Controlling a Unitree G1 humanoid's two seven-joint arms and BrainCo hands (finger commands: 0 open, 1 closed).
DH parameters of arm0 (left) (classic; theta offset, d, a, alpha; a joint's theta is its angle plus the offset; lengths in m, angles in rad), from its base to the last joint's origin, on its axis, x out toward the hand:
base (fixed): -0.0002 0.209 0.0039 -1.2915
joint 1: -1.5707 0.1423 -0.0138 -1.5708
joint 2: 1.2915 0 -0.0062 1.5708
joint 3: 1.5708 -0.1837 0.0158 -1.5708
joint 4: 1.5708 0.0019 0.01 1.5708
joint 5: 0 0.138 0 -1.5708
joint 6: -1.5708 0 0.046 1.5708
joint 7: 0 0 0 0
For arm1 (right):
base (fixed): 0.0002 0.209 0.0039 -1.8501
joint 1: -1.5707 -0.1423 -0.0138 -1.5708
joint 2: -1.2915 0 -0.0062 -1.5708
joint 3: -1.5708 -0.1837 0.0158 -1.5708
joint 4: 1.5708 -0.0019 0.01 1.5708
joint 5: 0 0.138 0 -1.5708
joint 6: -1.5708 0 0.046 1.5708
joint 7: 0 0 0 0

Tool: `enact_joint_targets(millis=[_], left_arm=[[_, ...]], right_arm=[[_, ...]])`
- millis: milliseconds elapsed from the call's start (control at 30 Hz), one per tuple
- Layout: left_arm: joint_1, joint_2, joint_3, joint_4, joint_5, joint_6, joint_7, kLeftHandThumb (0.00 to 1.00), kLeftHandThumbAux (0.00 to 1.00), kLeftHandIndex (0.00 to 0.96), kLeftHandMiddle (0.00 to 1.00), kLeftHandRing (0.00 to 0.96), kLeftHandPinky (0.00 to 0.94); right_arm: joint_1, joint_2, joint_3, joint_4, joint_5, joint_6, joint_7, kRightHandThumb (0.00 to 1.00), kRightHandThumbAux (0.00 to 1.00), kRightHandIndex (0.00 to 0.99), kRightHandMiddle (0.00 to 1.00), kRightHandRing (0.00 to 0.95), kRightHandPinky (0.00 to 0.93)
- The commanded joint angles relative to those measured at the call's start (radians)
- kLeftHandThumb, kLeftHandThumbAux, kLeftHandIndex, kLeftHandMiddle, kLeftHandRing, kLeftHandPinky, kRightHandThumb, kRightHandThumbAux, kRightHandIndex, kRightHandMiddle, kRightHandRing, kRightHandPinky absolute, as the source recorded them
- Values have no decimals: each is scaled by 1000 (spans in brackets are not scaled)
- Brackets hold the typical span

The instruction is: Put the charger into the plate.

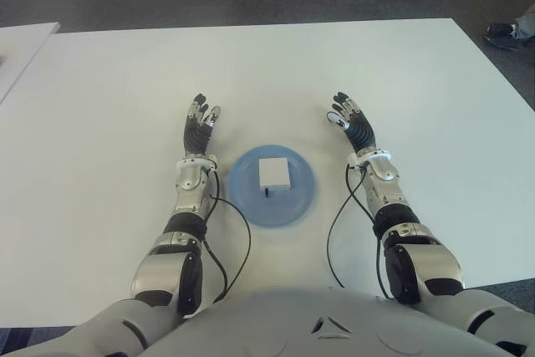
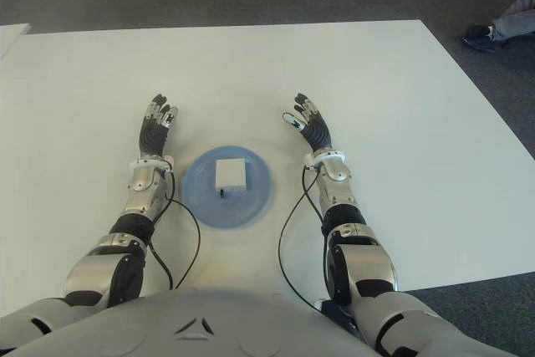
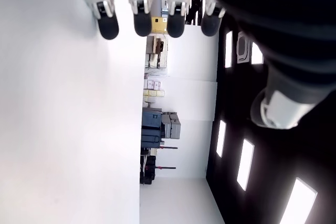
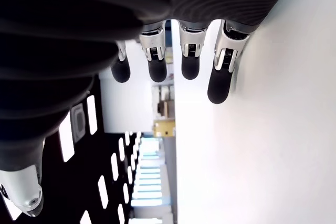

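Note:
A white square charger (image 1: 275, 173) lies inside the round blue plate (image 1: 247, 194) on the white table (image 1: 267, 73), between my two arms. My left hand (image 1: 201, 121) shows to the left of the plate with its fingers (image 3: 143, 22) stretched out and holding nothing. To the right of the plate is my right hand (image 1: 351, 121), fingers (image 4: 190, 61) extended and empty too. Neither hand touches the plate or the charger.
A black cable (image 1: 236, 248) runs from each forearm back toward my body. A second white table's corner (image 1: 21, 43) shows at the far left. A person's shoe (image 1: 506, 33) is on the dark floor at the far right.

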Motion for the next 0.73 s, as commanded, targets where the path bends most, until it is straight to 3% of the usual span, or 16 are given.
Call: enact_joint_targets(millis=[33, 733], left_arm=[[33, -8, -9, 2, 0, 43, -23, 81, 569, 0, 0, 0, 26], [29, 3, -13, -11, -10, 95, -109, 26, 553, 0, 0, 0, 39]], right_arm=[[54, 16, 15, 70, -20, 91, 1, 0, 616, 0, 0, 0, 0], [43, 26, 25, 169, -65, 30, -113, 42, 597, 0, 0, 0, 0]])
